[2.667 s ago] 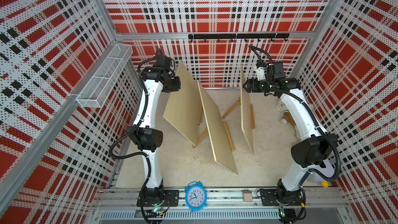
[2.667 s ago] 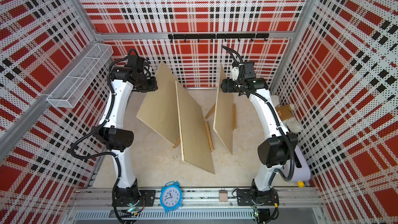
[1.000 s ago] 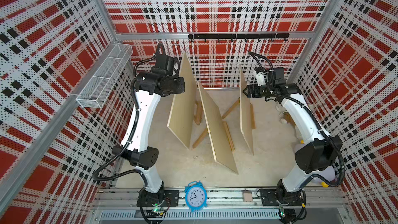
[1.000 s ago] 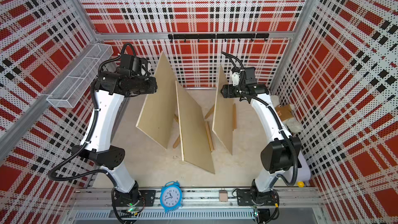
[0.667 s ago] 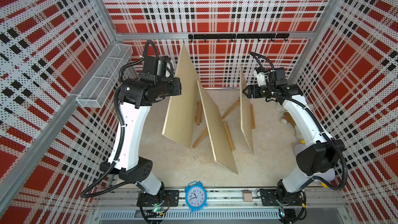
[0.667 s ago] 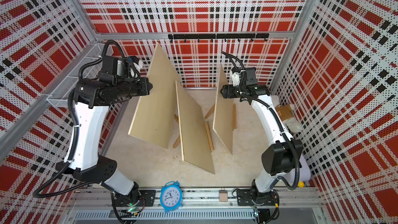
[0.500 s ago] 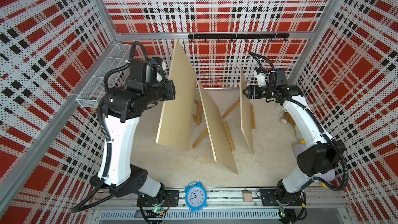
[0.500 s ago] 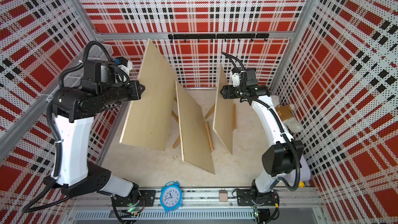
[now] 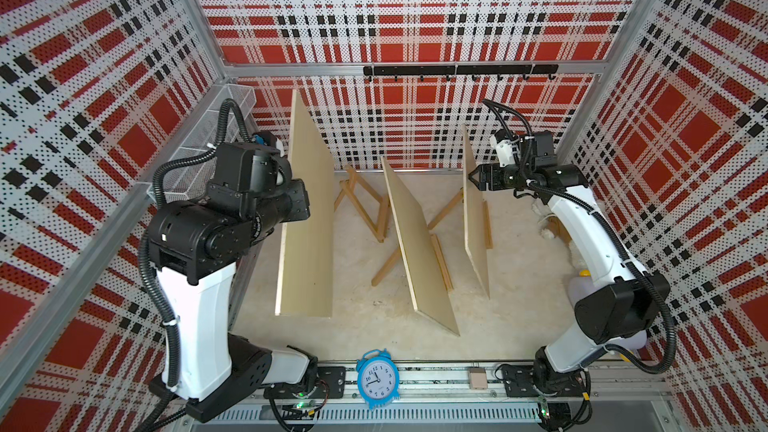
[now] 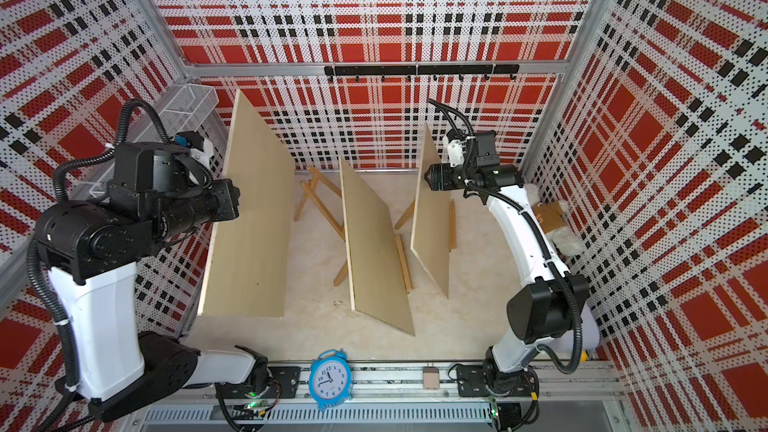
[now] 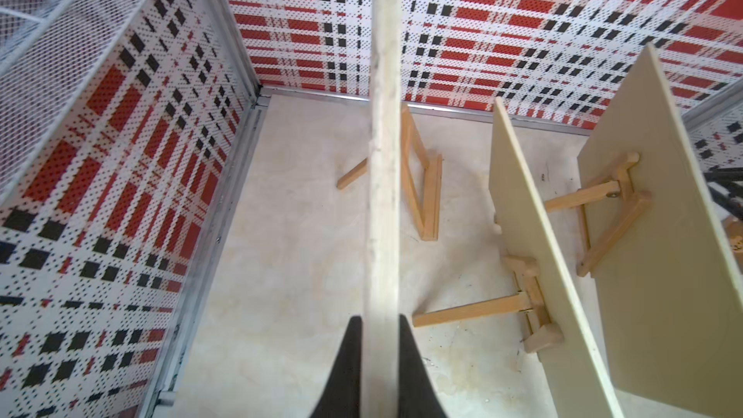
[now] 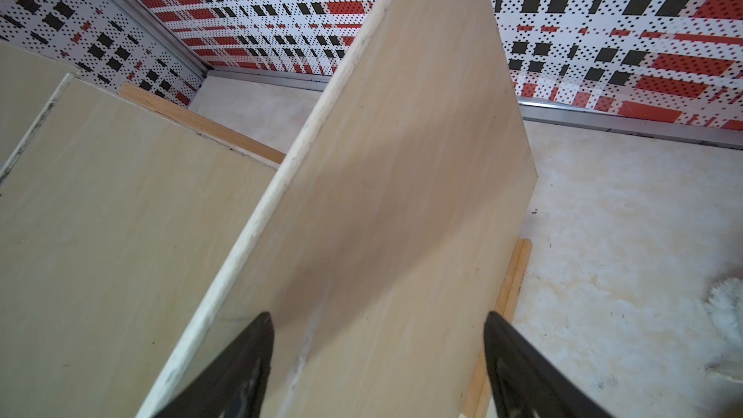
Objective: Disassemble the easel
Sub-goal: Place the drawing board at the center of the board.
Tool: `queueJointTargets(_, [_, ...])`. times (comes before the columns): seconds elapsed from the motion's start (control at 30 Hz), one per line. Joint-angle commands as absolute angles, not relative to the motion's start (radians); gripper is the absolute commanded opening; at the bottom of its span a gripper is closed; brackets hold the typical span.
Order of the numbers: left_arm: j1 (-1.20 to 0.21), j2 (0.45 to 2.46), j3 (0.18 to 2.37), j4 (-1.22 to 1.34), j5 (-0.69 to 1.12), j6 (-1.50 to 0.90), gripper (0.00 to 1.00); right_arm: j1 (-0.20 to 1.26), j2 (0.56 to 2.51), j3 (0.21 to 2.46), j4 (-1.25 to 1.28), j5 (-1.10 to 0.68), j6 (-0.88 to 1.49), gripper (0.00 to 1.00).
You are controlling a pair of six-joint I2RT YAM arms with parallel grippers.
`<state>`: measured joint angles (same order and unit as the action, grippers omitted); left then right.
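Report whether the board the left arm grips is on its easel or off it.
Off. The left gripper has its jaws shut on the board, and the easel beside it stands bare.

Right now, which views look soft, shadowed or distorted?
Left wrist: the held board blurs near the left claw; the easels beyond are sharp. Right wrist: a diagonal shadow crosses the rightmost board. Both top views: wide-angle lens splays the walls.
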<state>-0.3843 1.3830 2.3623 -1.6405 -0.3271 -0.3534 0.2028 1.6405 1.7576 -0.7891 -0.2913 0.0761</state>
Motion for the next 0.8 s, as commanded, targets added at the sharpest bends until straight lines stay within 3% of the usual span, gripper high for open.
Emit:
queueJointTargets(0.0, [-0.397,1.357,2.395,-1.516,-0.431,-0.384,0.0,0.209,1.611,1.759,-0.751,-0.309,0.06,0.84])
queueJointTargets(0.23, [-0.387,1.377,2.336,-1.512,-0.439,-0.378,0.0,0.209,1.596,1.762,-0.742,-0.271,0.035,0.84])
queueJointTargets(0.6, [-0.264,1.327,1.969,-1.266,-0.259,-0.365,0.0,0.209,1.593,1.897,-0.775,-0.206,-0.039,0.83])
queueJointTargets(0.77, [-0.219,1.305,1.86,-1.182,-0.207,-0.356,0.0,0.218,1.611,2.013,-0.803,-0.256,-0.049,0.81])
